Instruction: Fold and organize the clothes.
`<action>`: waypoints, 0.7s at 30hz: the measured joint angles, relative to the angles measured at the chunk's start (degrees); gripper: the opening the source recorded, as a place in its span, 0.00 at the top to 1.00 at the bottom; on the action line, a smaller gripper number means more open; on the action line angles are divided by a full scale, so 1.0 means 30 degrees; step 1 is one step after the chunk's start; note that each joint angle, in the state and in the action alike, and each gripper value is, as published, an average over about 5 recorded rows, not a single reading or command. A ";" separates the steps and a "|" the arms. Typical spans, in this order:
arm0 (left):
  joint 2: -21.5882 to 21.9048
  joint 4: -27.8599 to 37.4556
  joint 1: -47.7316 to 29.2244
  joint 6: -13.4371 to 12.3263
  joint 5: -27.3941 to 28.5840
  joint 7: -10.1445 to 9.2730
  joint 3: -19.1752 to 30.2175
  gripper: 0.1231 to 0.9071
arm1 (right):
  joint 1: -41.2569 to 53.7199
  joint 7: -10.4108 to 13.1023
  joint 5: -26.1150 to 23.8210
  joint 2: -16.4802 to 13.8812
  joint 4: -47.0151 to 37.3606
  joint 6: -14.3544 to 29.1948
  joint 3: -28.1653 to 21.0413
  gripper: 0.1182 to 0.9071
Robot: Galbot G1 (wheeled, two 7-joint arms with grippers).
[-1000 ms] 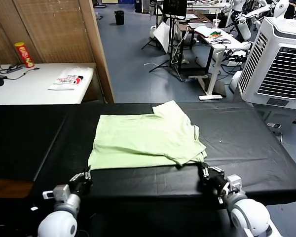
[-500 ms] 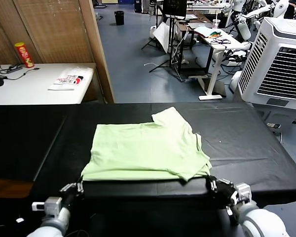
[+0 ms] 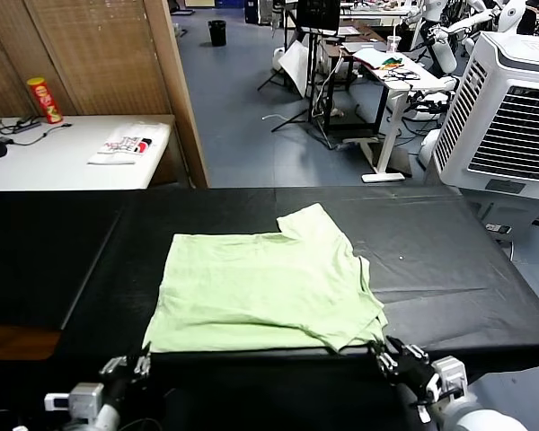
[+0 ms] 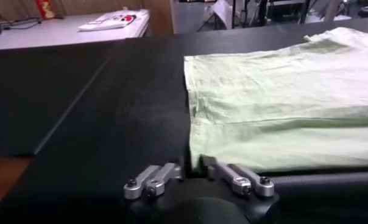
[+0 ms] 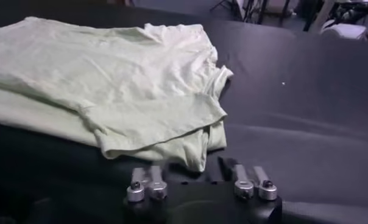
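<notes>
The clothes are one pale green T-shirt (image 3: pixel 265 287), folded and lying flat on the black table (image 3: pixel 449 269) with its near hem at the front edge. My left gripper (image 3: pixel 130 366) sits just below the shirt's near-left corner, and my right gripper (image 3: pixel 397 359) just below the near-right corner. In the left wrist view the shirt (image 4: pixel 281 103) lies ahead of the open left gripper (image 4: pixel 195 169), its corner at the finger gap. The right wrist view shows the shirt (image 5: pixel 111 79) with a sleeve folded on top, its corner drooping loose into the open right gripper (image 5: pixel 197 170).
A white side table (image 3: pixel 63 153) at the back left carries a red can (image 3: pixel 43 99) and a packet. A wooden partition (image 3: pixel 99 54) stands behind it. A white air cooler (image 3: pixel 512 108) stands at the right beyond the table.
Both grippers drew the shirt's near hem toward the front edge, then opened and let go of its corners. They now sit nearer to me.
</notes>
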 joint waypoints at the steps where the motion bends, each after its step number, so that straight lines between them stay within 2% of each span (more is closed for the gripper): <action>1: 0.0090 -0.0124 -0.0215 0.0057 -0.0302 -0.0145 -0.0023 0.18 | 0.0467 0.0029 0.0164 -0.0130 -0.0162 0.0248 -0.0034 0.14; 5: 0.0745 0.0244 -0.2198 0.0127 -0.1807 -0.0881 0.0246 0.14 | 0.3579 0.0043 0.0412 -0.0620 -0.1899 0.1232 -0.0758 0.14; 10: 0.1754 0.2590 -0.6487 0.0133 -0.3363 -0.1416 0.1298 0.14 | 0.8845 0.0205 0.0410 -0.0546 -0.5636 0.2058 -0.2955 0.14; 15: 0.2470 0.6181 -1.1158 0.0309 -0.4125 -0.1744 0.2986 0.14 | 1.3752 0.0532 0.0049 0.0218 -1.0037 0.2181 -0.5578 0.14; 21: 0.2608 1.0610 -1.6259 0.0754 -0.5445 -0.2098 0.5387 0.14 | 1.8267 0.0825 -0.0031 0.1709 -1.5087 0.1721 -0.7974 0.14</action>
